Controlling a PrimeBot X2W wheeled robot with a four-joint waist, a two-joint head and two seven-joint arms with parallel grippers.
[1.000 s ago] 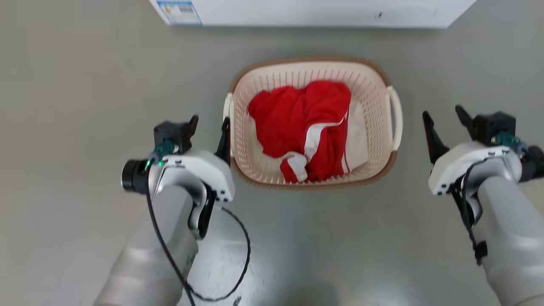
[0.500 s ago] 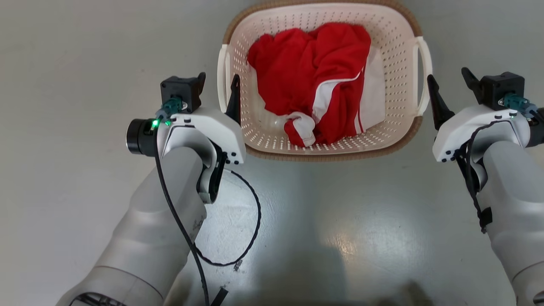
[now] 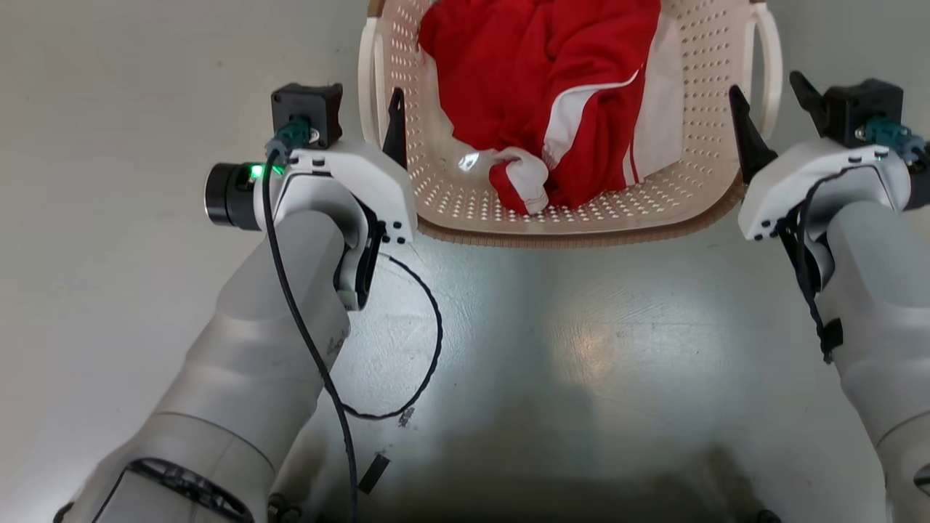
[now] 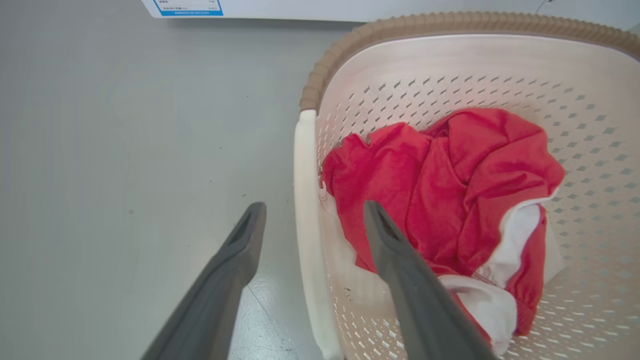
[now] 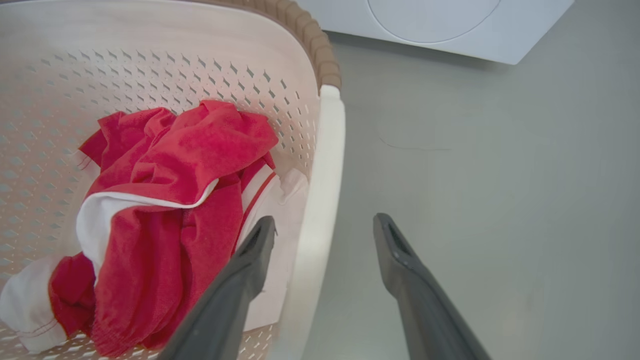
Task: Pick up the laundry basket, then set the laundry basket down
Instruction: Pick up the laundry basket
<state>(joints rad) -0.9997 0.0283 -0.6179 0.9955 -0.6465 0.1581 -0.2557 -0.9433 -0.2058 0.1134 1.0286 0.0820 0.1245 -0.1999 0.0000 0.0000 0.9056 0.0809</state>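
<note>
The laundry basket [image 3: 552,234] sits on the floor [image 3: 508,363] between my arms. I hold my left gripper [image 4: 315,207] and right gripper [image 5: 325,219] spread, each straddling a white side handle [image 4: 305,165], so closing should clamp both sides evenly.

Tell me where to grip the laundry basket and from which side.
Take the left handle and right handle, one per gripper, from above. Each is a thin white bar flanking the laundry basket; the open left gripper and right gripper straddle them, one finger inside, one outside.
</note>
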